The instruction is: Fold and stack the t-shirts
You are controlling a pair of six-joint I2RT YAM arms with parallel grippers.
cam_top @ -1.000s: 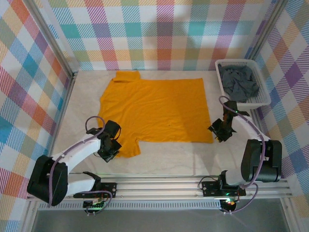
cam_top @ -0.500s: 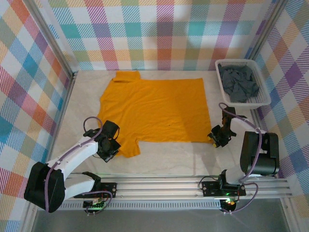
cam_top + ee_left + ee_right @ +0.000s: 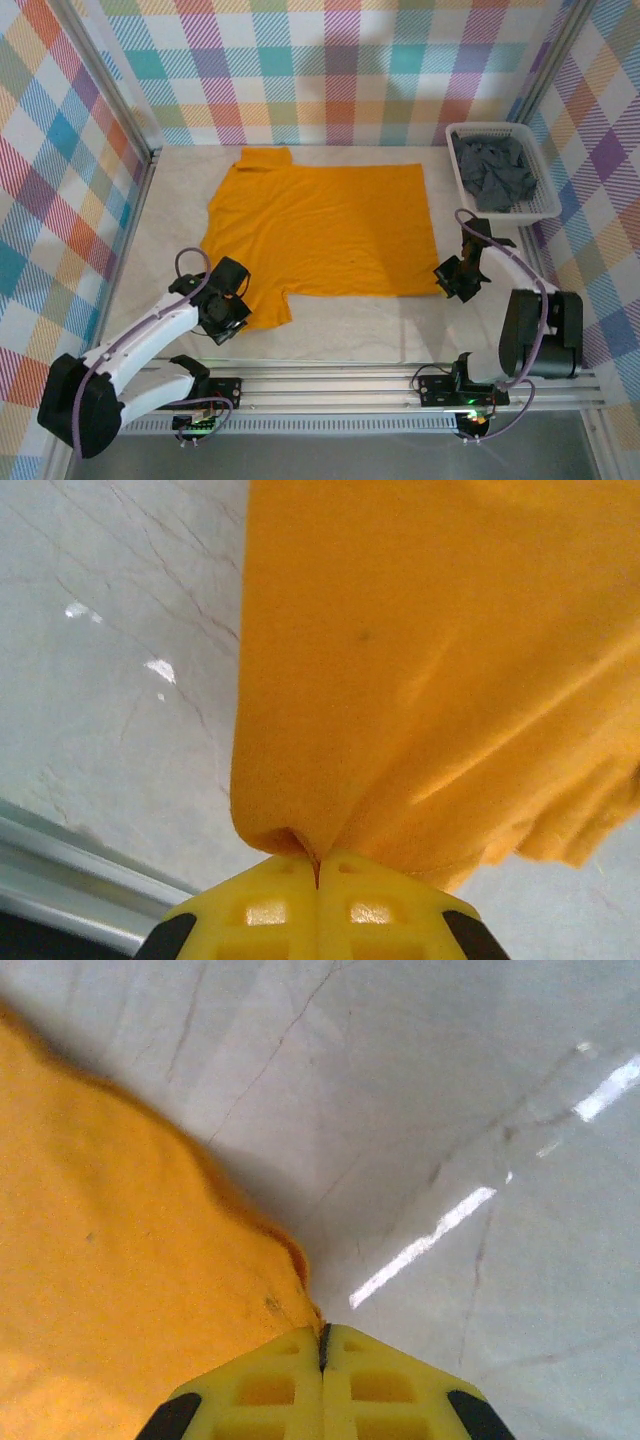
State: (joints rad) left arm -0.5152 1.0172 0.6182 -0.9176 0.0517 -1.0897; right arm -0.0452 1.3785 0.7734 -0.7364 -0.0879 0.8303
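Note:
An orange-yellow t-shirt (image 3: 320, 230) lies spread flat on the pale table. My left gripper (image 3: 232, 305) is shut on the shirt's near-left sleeve. In the left wrist view the orange cloth (image 3: 430, 660) bunches into the closed yellow jaws of the left gripper (image 3: 318, 865). My right gripper (image 3: 447, 280) is shut on the shirt's near-right corner. In the right wrist view the cloth's corner (image 3: 120, 1290) runs into the seam of the closed right gripper (image 3: 323, 1335). Dark slate-grey t-shirts (image 3: 495, 172) lie crumpled in the basket.
A white slatted basket (image 3: 545, 205) stands at the back right, close to the right arm. Plaid walls enclose the table on three sides. A metal rail (image 3: 330, 385) runs along the near edge. Bare marble-look table (image 3: 480, 1110) lies right of the shirt.
The right gripper has closed its jaws on the shirt's near-right corner. The left gripper stays shut on the sleeve, and its arm has shifted a little.

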